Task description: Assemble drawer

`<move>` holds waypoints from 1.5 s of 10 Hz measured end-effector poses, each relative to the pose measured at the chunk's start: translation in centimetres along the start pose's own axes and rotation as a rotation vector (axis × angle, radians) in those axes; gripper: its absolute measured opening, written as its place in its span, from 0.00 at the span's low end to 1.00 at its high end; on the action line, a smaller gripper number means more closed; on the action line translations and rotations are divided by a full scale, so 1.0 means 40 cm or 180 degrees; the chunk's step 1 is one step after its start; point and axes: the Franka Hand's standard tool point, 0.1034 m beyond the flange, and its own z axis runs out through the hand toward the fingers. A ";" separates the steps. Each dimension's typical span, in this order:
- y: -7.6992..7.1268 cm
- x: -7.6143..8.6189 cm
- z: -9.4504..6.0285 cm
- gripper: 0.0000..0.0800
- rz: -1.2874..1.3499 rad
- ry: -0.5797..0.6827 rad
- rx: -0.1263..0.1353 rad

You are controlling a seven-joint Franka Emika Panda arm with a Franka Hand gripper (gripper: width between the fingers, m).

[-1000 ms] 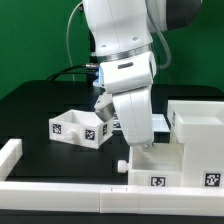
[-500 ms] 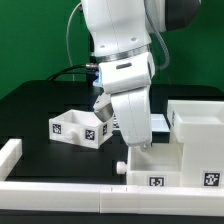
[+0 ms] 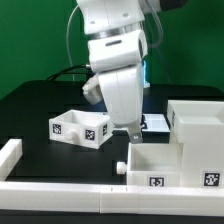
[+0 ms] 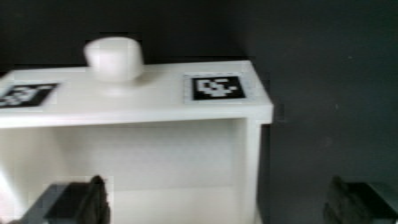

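Assembly of the drawer, one moment. The matte white boxy plastic tray with a front knob (image 3: 152, 165) is seen resting on the black worktop (image 3: 40, 125), near the low white border rail (image 3: 60, 190) and touching or just beside the large white cube-like hollow shell (image 3: 200, 135). A second small white tagged tray (image 3: 78, 128) lies well apart, toward the exterior view's left. The step in hand is judged to be the seating of the knobbed tray in the shell. For this, the tray is best kept square to the shell's opening and pushed evenly, so that jamming is avoided. The white arm (image 3: 120, 60) is held near-vertical, wrist downward, above the tray. The end effector (image 4: 222, 205) is spread wide, its dark fingers (image 4: 71, 203) either side of one of the tray's side walls; nothing is gripped.
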 end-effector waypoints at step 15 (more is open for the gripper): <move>-0.040 0.025 0.132 0.81 0.0084 0.0108 0.0165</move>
